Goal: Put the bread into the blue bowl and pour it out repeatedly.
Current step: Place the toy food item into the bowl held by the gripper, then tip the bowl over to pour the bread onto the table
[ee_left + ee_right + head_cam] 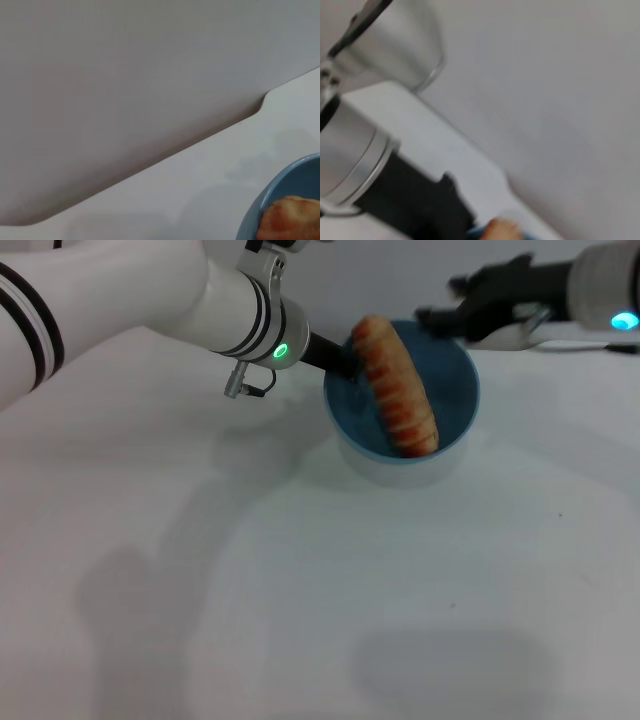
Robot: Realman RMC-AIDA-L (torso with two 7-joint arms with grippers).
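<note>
One loaf, the bread [397, 388], lies aslant in the blue bowl [452, 455], its upper end on the rim at eleven o'clock, where the left gripper [343, 358] sits; its fingers' state I cannot tell. The right gripper [470, 310] hovers near the rim at one o'clock, fingers seemingly spread. Placing looks done, so next the right gripper draws away while the left stays at the rim.

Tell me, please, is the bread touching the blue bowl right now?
Touching. In the head view the bread lies slanted inside the blue bowl, its far end resting on the rim, while the left gripper is at its far end.
</note>
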